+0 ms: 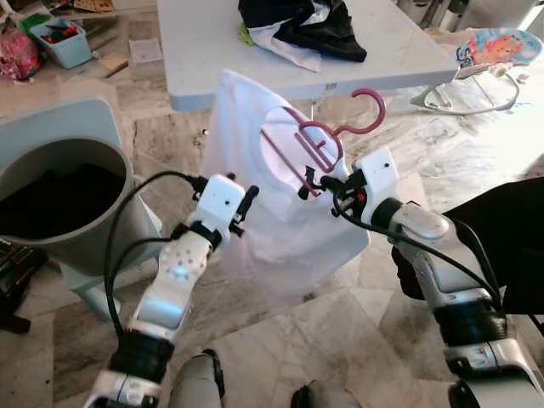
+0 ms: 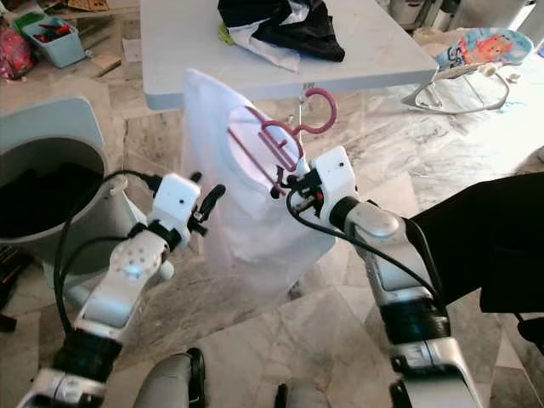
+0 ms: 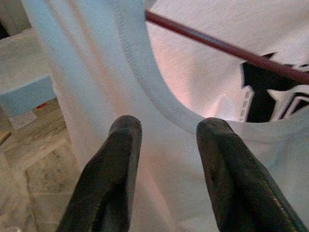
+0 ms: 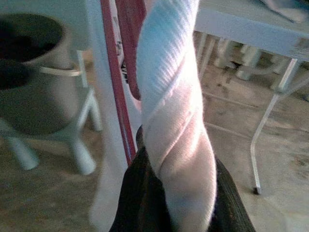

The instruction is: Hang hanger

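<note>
A pink hanger [image 1: 316,140] carries a white shirt [image 1: 255,178], held up in the air in front of me, with the hook [image 1: 371,109] pointing right. My right gripper [image 1: 317,184] is shut on a twisted shoulder band of the shirt [image 4: 174,111], right beside the hanger's red bar [image 4: 115,96]. My left gripper [image 1: 246,206] is open at the shirt's left edge. Its fingers [image 3: 120,164] stand apart just short of the collar [image 3: 145,92], with the hanger bar [image 3: 217,46] behind.
A grey table [image 1: 204,59] stands just behind the shirt, with dark clothes [image 1: 310,30] piled on it. A grey bin [image 1: 59,195] holding dark laundry is at my left. A baby bouncer [image 1: 489,59] stands far right, and a black cloth [image 1: 510,229] lies near right.
</note>
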`<state>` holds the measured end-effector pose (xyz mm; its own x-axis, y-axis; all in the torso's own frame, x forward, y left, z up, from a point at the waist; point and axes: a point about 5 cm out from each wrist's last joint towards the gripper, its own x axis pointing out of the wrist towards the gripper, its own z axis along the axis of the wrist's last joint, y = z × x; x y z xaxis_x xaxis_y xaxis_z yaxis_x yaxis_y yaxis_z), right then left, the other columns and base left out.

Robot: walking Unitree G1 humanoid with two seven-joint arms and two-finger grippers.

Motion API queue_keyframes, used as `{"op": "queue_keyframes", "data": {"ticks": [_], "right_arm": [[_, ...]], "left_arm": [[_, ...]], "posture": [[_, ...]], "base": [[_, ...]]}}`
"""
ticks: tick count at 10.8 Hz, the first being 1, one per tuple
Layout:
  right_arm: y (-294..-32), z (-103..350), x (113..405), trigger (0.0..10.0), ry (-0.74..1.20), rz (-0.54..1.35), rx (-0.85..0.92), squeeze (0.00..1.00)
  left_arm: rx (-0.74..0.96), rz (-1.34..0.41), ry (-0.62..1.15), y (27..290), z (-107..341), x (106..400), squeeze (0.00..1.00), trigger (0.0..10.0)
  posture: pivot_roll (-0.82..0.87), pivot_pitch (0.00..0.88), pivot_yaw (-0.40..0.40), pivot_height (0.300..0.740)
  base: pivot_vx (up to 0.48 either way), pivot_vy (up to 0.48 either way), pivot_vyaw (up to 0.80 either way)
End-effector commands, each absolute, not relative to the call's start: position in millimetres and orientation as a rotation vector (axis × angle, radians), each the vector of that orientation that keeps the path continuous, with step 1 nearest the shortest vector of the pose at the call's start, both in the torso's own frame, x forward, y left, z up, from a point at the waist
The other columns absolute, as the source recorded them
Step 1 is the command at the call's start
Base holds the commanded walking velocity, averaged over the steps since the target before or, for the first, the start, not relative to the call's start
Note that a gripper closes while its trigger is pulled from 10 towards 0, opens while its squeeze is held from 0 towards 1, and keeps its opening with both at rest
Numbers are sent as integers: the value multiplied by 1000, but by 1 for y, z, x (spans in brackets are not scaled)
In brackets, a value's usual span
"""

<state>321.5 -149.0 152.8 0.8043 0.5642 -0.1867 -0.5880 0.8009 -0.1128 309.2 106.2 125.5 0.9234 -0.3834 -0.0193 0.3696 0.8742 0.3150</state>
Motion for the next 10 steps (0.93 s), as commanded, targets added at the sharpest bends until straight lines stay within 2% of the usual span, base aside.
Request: {"op": "queue_keyframes", "data": {"ticks": [1, 5, 6, 9, 10], "right_arm": [[-148, 166, 318, 10000, 93, 654, -156, 0], [-142, 167, 290, 10000, 155, 848, -123, 0], [-143, 168, 287, 10000, 165, 849, -113, 0], [-136, 169, 269, 10000, 198, 964, -89, 0], [-138, 164, 265, 10000, 227, 985, -109, 0]], "left_arm": [[337, -368, -53, 111, 128, 313, 1000, 10000], [386, -276, -82, 114, 135, 335, 1000, 10000], [384, -270, -80, 114, 135, 338, 1000, 10000], [394, -235, -62, 122, 129, 343, 831, 10000], [404, -201, -45, 133, 128, 345, 259, 10000]], "posture": [[-94, 113, -57, 740], [-108, 111, -57, 740], [-111, 111, -56, 740], [-116, 113, -52, 740], [-113, 114, -53, 740]], "base": [[0, 0, 0], [0, 0, 0], [0, 0, 0], [0, 0, 0], [0, 0, 0]]}}
